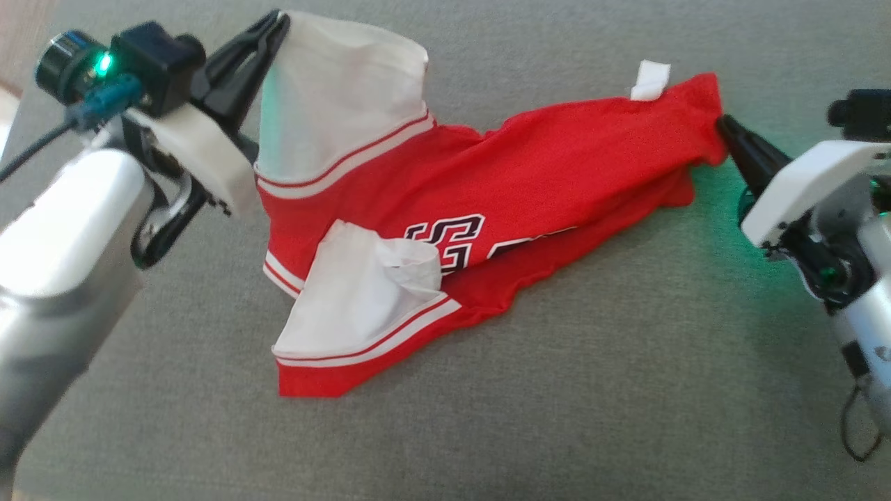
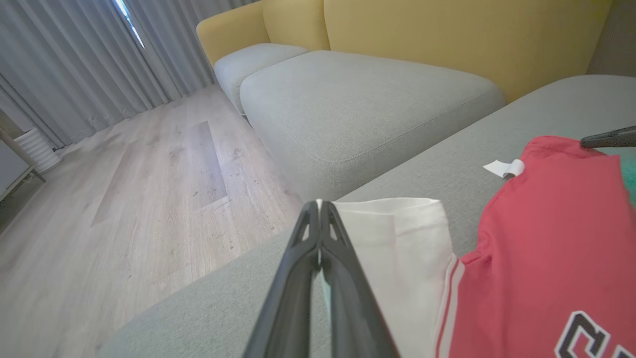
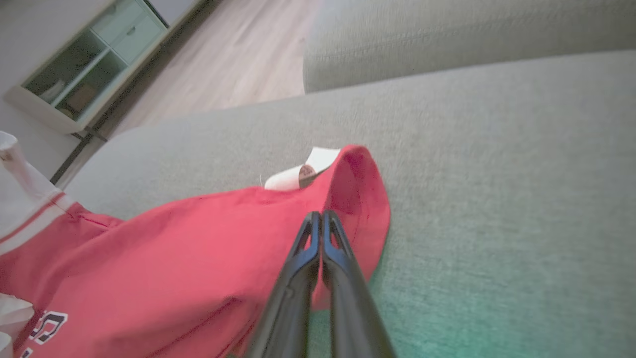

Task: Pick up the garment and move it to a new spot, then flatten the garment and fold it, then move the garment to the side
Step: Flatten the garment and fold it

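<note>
The garment [image 1: 529,167] is a red shirt with white sleeves, red-and-white trim and black lettering, stretched across the grey cushion. My left gripper [image 1: 280,19] is shut on the tip of the upper white sleeve [image 1: 334,90] and holds it lifted. In the left wrist view that same gripper [image 2: 319,203] pinches the sleeve's edge [image 2: 397,238]. At the right, my right gripper [image 1: 722,125] is shut on the red hem corner, and the right wrist view shows its fingers [image 3: 318,216] pressed together on the red cloth [image 3: 198,248]. The second white sleeve [image 1: 355,299] lies flat toward the front.
A white label [image 1: 651,78] sticks out from the hem at the far edge. The grey cushion [image 1: 592,390] has free room in front of the shirt. Beyond it are a yellow-backed sofa [image 2: 397,30], wooden floor [image 2: 149,174], curtains and a shelf unit [image 3: 84,69].
</note>
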